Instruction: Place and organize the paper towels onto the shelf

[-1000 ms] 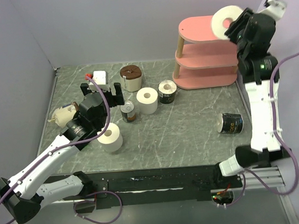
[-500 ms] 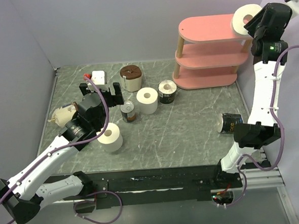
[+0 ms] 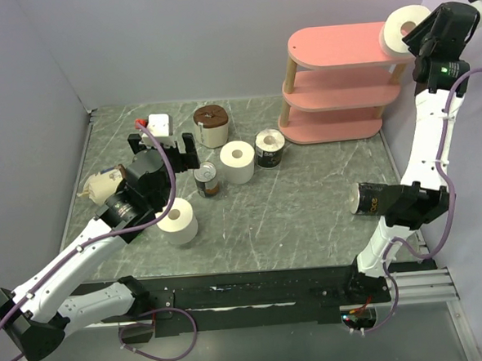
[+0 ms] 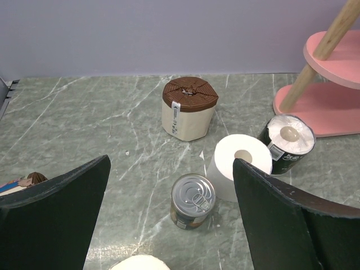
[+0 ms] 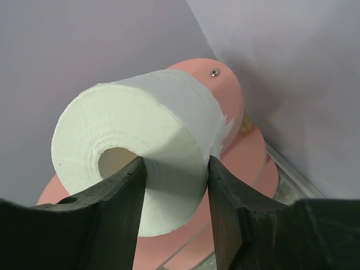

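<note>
Roll of paper towel (image 5: 146,146) sits clenched in the right gripper (image 5: 174,164), raised at the right end of the shelf's (image 3: 331,42) top board, presumably for setting there; left gripper (image 4: 171,166) gapes empty, high over the loose rolls (image 4: 242,169).

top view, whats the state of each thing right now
right pincer: shut on held roll, beside shelf top
left pincer: open, empty
shelf: upright
white roll near left arm: upright
white roll by can: upright
printed roll by shelf: upright
printed roll by right arm: on its side
can: upright, sealed
</note>
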